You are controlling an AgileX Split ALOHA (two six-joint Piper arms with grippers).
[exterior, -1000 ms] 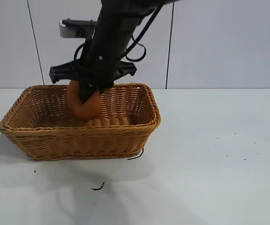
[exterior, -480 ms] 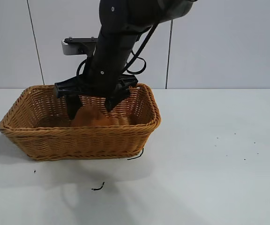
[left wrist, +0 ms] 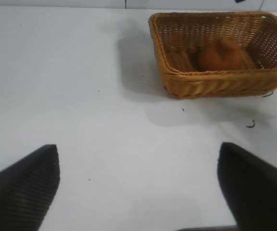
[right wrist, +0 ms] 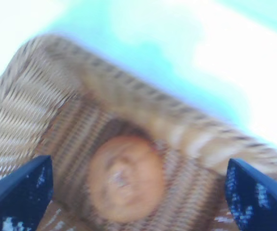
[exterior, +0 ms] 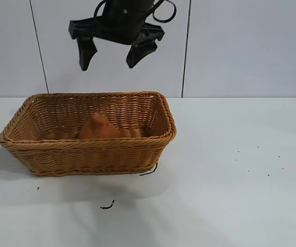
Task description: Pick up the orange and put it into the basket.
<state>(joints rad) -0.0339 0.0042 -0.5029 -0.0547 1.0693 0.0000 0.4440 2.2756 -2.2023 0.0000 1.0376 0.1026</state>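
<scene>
The orange (exterior: 99,127) lies inside the wicker basket (exterior: 86,154), pointed top up, near the middle. My right gripper (exterior: 108,64) hangs open and empty well above the basket, fingers spread wide. In the right wrist view the orange (right wrist: 126,178) sits on the basket floor (right wrist: 23,110) straight below the open gripper (right wrist: 137,161). My left gripper (left wrist: 137,147) is open and empty over bare table, far from the basket (left wrist: 215,76). The orange (left wrist: 220,54) shows inside the basket in that view too.
The basket stands on a white table (exterior: 230,195) at the left, before a white panelled wall. Small dark scraps (exterior: 107,206) lie on the table in front of the basket, and one (exterior: 149,171) at its front right corner.
My right gripper opened and let go of the orange inside the basket. It then rose straight up and now hangs high above the basket, and the orange stays on the basket floor.
</scene>
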